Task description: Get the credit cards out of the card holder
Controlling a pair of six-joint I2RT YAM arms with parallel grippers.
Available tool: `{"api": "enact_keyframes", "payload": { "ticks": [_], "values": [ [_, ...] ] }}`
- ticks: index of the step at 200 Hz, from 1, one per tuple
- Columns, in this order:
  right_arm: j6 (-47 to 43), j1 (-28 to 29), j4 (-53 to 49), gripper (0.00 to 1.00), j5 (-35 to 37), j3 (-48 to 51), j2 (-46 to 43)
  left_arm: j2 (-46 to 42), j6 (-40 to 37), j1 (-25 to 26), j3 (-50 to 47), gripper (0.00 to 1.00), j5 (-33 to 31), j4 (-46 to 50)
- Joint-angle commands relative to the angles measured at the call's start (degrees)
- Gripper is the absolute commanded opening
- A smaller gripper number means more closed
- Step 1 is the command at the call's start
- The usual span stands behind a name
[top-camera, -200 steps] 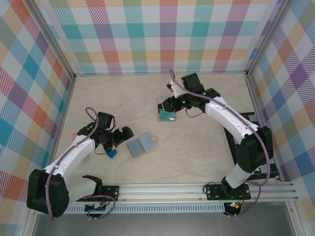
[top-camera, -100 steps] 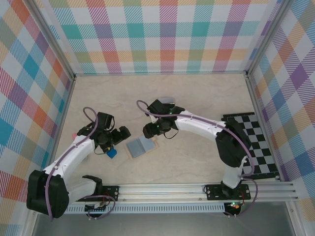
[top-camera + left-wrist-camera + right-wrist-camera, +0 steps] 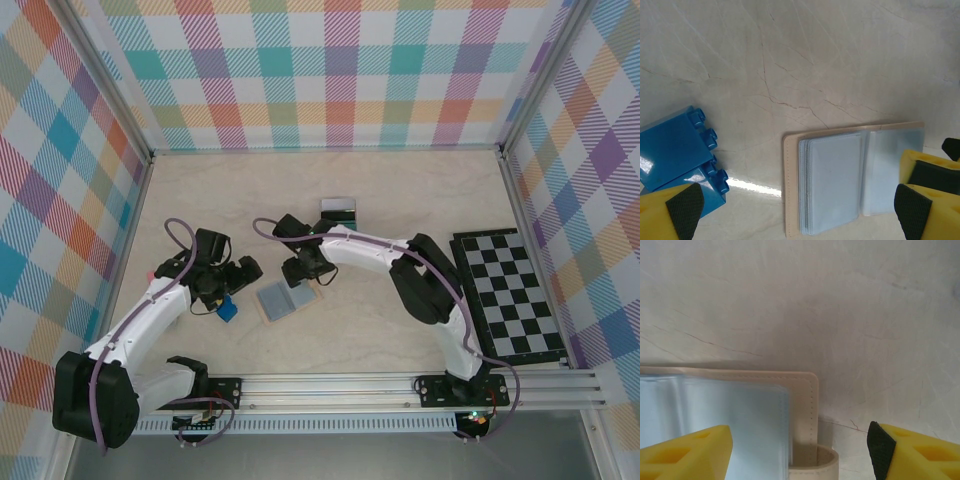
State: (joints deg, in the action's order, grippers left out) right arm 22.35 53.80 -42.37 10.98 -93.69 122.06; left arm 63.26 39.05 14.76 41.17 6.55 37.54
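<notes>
The right gripper hangs spread and empty over the clasp edge of the open card holder. The left gripper, also spread, waits beside it. Cards lie out behind. The next move is probably to pinch any remaining card's edge.

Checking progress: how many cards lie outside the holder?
2 that I can tell: a grey card overlapping a teal card in one pile beyond the card holder; others may hide underneath.
</notes>
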Motion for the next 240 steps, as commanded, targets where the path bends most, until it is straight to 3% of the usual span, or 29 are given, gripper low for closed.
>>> {"api": "enact_keyframes", "payload": {
  "ticks": [1, 83, 112, 136, 174, 199, 240],
  "values": [
    [3.0, 0.44, -4.13, 0.73, 4.6, -0.53, 0.59, 0.62, -0.02, -0.85, 1.44, 1.0, 1.95, 0.72],
    [13.62, 0.25, -4.29, 0.75, 10.66, 8.26, -2.53, 6.32, -0.74, -0.29, 1.37, 0.98, 12.03, -3.54],
    [18.25, -0.09, -4.96, 0.77, 13.48, 12.37, -6.12, 8.12, -0.25, 1.0, 0.56, 0.91, 15.39, -5.94],
    [19.93, -0.62, -3.64, 0.78, 13.62, 14.68, -10.35, 9.82, 0.08, 2.3, 0.05, 0.8, 17.95, -8.15],
    [14.49, -1.12, 8.36, 0.82, 2.67, 19.47, -20.78, 11.77, 0.53, 4.32, -0.21, 0.62, 20.38, -10.5],
    [14.78, -1.56, 10.56, 0.84, -2.09, 19.61, -22.54, 13.27, 0.98, 5.82, -0.13, 0.54, 21.13, -12.27],
    [17.87, -1.59, 14.02, 0.69, -9.35, 19.99, -19.65, 16.86, 1.18, 7.9, 0.79, 0.42, 19.68, -13.59]
  ]
}}
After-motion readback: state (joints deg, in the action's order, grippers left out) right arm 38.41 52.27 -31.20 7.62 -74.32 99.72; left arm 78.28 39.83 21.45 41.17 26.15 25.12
